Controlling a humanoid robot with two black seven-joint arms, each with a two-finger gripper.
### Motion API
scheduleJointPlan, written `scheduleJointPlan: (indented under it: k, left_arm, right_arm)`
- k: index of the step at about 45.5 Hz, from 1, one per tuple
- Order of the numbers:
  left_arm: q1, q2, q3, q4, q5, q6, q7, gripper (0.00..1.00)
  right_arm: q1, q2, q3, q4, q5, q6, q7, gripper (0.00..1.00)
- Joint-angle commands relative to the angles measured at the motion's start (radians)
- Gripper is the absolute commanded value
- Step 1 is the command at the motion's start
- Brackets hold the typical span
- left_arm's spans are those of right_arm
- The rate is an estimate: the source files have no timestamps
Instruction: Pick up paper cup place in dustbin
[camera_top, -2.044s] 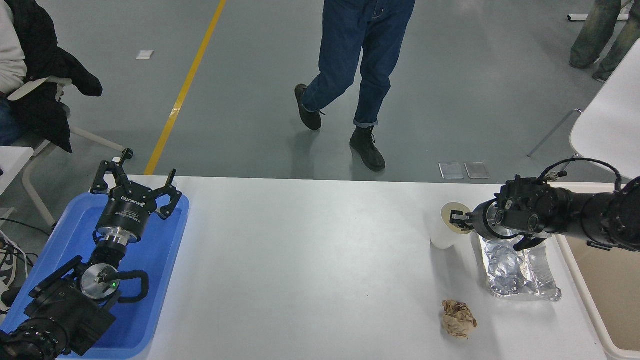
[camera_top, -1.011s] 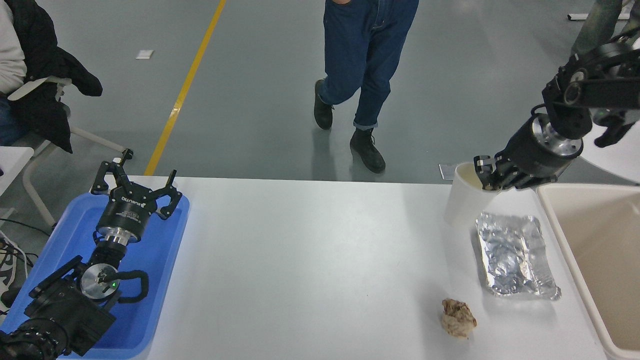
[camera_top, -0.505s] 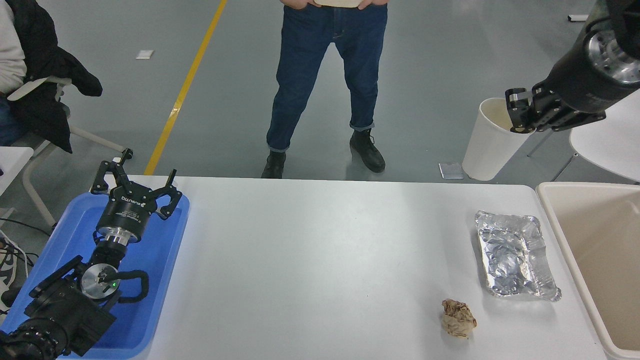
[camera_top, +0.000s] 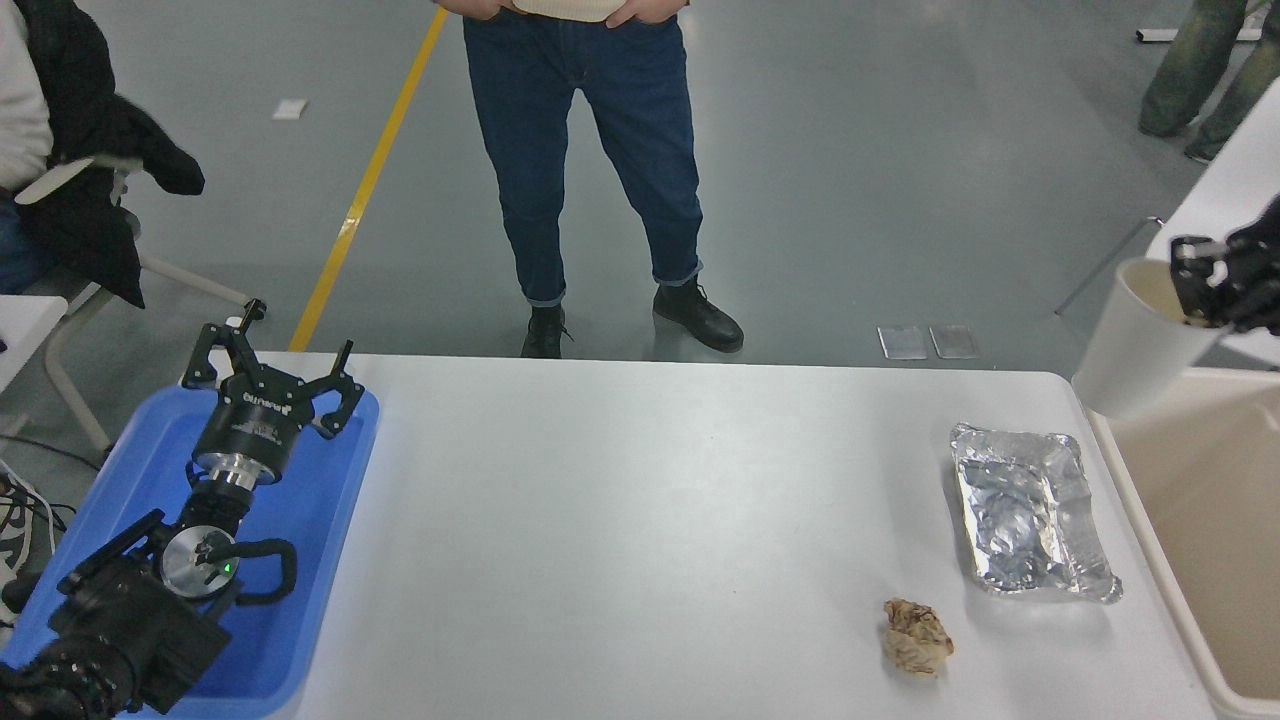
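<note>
I have the right gripper (camera_top: 1200, 285) pinching the paper cup (camera_top: 1135, 345) by its rim, held in the air over the dustbin's (camera_top: 1105, 440) far left corner. I should carry it further over the bin's inside (left gripper (camera_top: 270, 375) parked, fingers spread) before letting go.

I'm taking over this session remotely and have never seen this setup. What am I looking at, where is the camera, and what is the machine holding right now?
There is one view, from a camera high on the robot's side, looking down over a white table. The black arms are the robot's. The left end effector is parked, open, over a blue tray. The right end effector reaches in from the right edge and grips the rim of a paper cup, which hangs in the air at the far left corner of the beige dustbin. A foil tray and a crumpled paper ball lie on the table. A person stands at the far side.
</note>
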Motion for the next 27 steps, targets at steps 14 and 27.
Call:
scheduleJointPlan:
  k: [14, 27]
  left_arm:
    - [0.001, 0.001, 0.000, 0.000, -0.002, 0.000, -0.002, 1.00]
    - [0.001, 0.001, 0.000, 0.000, 0.000, 0.000, -0.002, 1.00]
  right_arm:
    - [-0.728, -0.158, 0.307, -0.629, -0.003, 0.000, -0.001, 0.00]
    - [-1.105, -0.114, 0.629, -0.821, -0.006, -0.159, -0.002, 0.00]
